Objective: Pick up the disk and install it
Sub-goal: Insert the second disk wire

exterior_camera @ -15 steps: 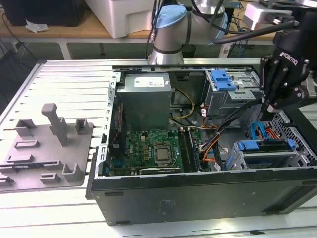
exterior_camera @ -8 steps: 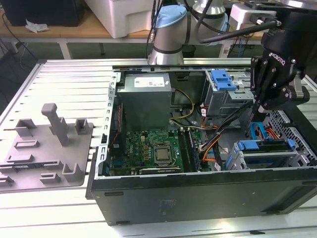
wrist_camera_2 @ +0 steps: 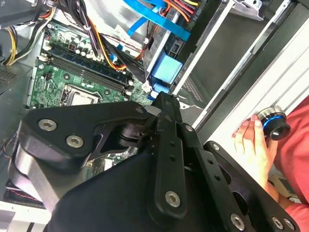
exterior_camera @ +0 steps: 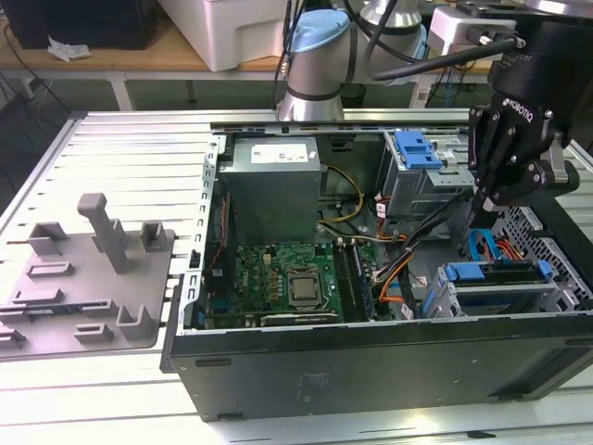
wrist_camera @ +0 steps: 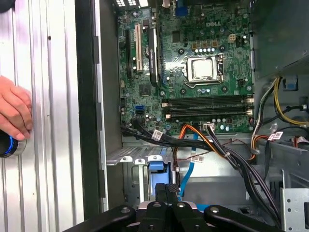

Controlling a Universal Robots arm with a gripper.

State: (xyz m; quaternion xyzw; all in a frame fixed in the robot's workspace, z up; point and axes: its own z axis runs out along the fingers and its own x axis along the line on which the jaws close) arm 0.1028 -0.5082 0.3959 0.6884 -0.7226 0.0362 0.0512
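the gripper (exterior_camera: 488, 206), jaws together, is hung above the disk (exterior_camera: 496, 278), crowded by cables (exterior_camera: 408, 255).

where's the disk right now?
In the exterior view the disk sits in the drive cage at the right front corner of the open computer case, right of the motherboard, with the gripper just above it.

The exterior view looks down at an angle from in front of the open case (exterior_camera: 371, 362), arm behind. The first wrist view faces straight down onto the motherboard (wrist_camera: 193, 63), fairly near. The second wrist view looks past the pincer (wrist_camera_2: 164, 104), closer. Both wrist views share the motherboard and a hand (wrist_camera: 14, 113).
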